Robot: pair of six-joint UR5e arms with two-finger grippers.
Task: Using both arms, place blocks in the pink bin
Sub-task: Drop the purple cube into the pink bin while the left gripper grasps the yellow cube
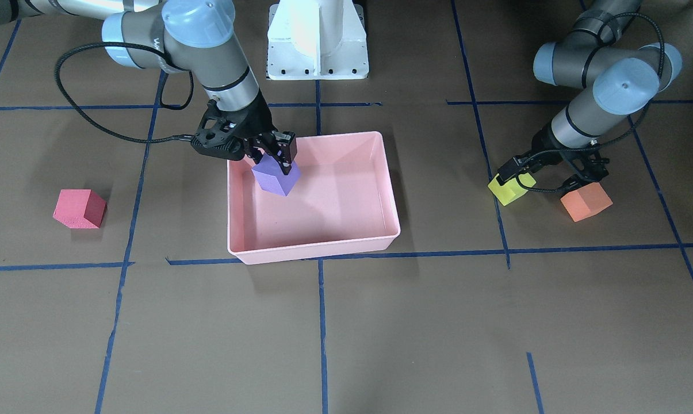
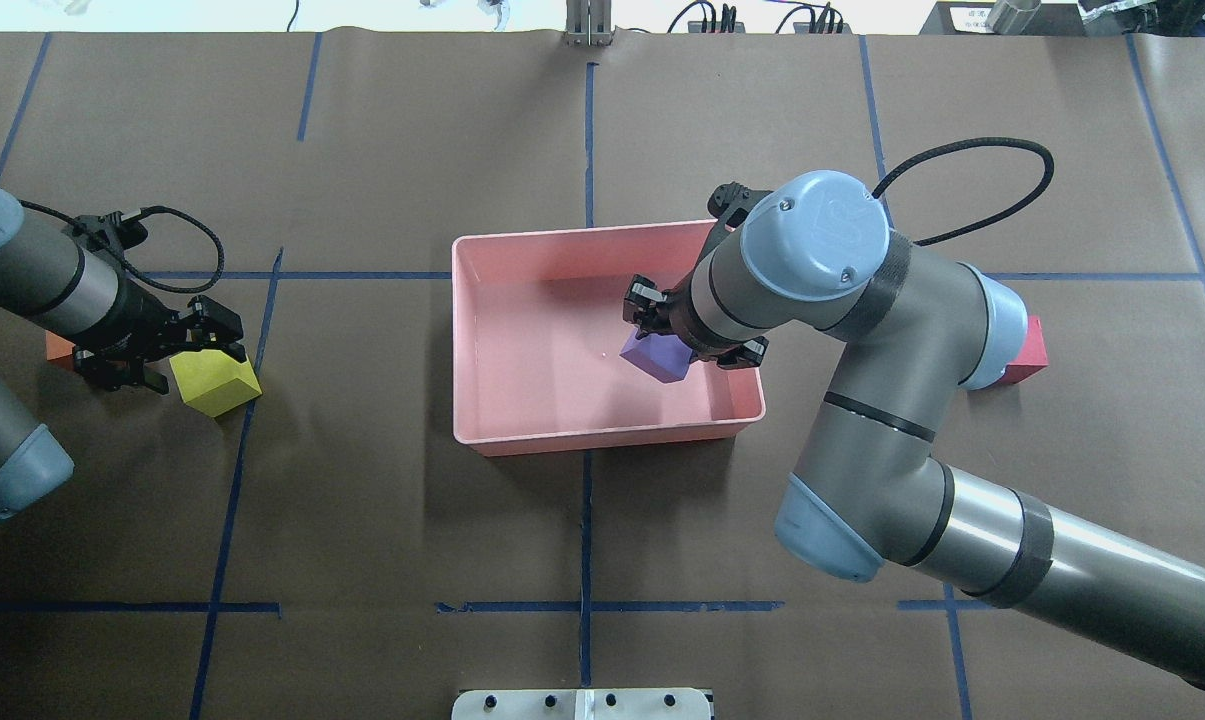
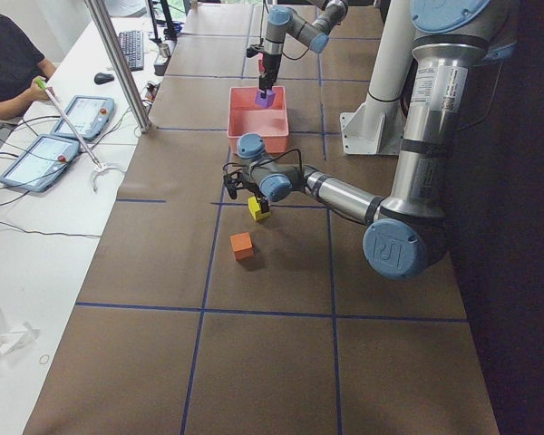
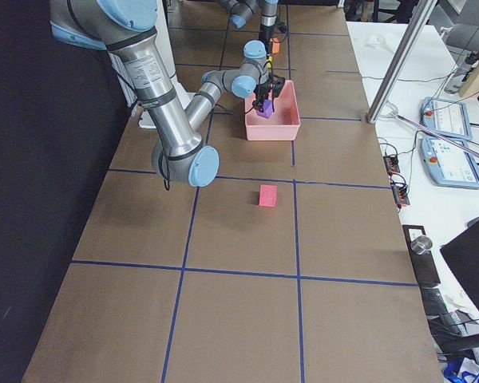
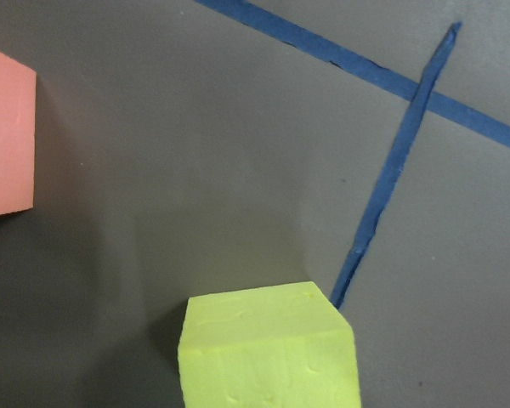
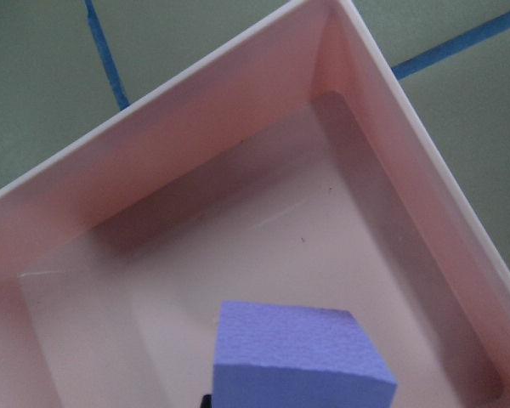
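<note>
My right gripper is shut on the purple block and holds it tilted above the floor of the pink bin. The block is near the bin's corner on the robot's right. The right wrist view shows the purple block over the bin floor. My left gripper is open above the yellow-green block, which lies on the table. The left wrist view shows it close up. The orange block lies right beside it. The red block lies alone on the robot's right side.
The white pedestal base stands behind the bin. Blue tape lines cross the brown table. In the exterior left view a side table holds tablets, with an operator at it.
</note>
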